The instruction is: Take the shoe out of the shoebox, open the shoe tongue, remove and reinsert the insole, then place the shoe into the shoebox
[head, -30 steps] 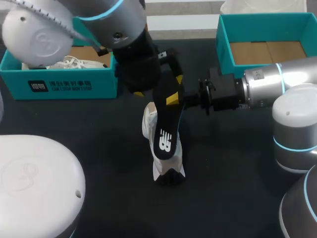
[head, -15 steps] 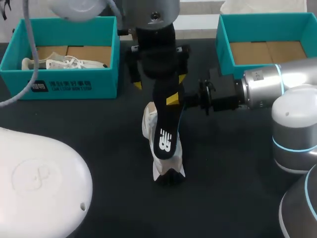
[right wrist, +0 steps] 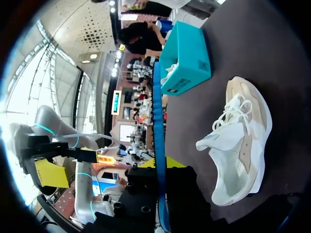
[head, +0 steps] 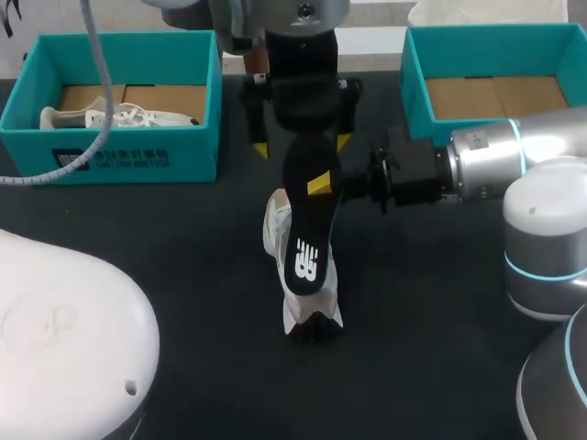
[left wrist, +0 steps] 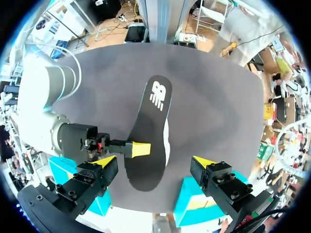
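One change since a second ago: my left gripper [head: 301, 147] has swung in over the insole [head: 307, 234], jaws wide apart and empty; right gripper [head: 323, 186] stays clamped on the insole, slanting above the shoe [head: 275, 229] on the table [head: 183, 275]; left shoebox [head: 128, 158] and right shoebox [head: 415, 101] stand behind.

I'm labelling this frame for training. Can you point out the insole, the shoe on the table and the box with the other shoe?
insole [left wrist: 153, 127]: left wrist view, middle of its black face.
shoe [right wrist: 234, 141]: right wrist view, on its white upper.
box [head: 188, 151]: head view, bare part of its front wall.
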Controlling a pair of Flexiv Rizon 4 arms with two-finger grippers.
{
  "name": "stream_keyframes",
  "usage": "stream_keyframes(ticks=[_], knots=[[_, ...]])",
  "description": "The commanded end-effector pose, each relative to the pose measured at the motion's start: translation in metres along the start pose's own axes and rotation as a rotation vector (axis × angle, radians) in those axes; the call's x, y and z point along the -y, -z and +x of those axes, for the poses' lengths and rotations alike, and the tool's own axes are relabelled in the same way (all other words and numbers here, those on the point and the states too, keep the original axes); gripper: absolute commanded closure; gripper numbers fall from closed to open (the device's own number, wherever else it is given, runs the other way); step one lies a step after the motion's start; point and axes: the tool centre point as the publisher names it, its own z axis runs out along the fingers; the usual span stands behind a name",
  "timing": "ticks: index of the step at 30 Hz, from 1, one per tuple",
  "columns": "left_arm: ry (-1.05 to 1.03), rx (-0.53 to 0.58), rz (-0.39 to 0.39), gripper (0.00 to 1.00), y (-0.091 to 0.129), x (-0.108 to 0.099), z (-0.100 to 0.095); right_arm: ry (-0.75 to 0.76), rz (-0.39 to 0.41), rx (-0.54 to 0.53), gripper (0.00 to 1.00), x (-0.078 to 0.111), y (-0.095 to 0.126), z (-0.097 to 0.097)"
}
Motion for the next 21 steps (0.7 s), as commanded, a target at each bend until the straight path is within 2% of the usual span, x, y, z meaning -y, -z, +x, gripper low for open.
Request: stream_keyframes(ticks=[1,9,16,21], knots=[[-0.017,0.065,0.012,0.0,-0.007,-0.002,0.011,-0.002,0.003,0.005,1.0,-0.001,-0.001,0.001],[-0.086,0.42,0.08,0.0,-0.013,0.0,0.024,-0.008,-0.016,-0.023,1.0,-0.001,0.006,-0.001],[-0.107,0.723,0.074,0.0,-0.015,0.006,0.038,-0.008,-0.026,-0.027,1.0,-0.001,0.013,0.001],[-0.106,0.899,0.106,0.0,-0.017,0.009,0.047,-0.01,-0.033,-0.025,1.0,-0.001,0.016,0.001]])
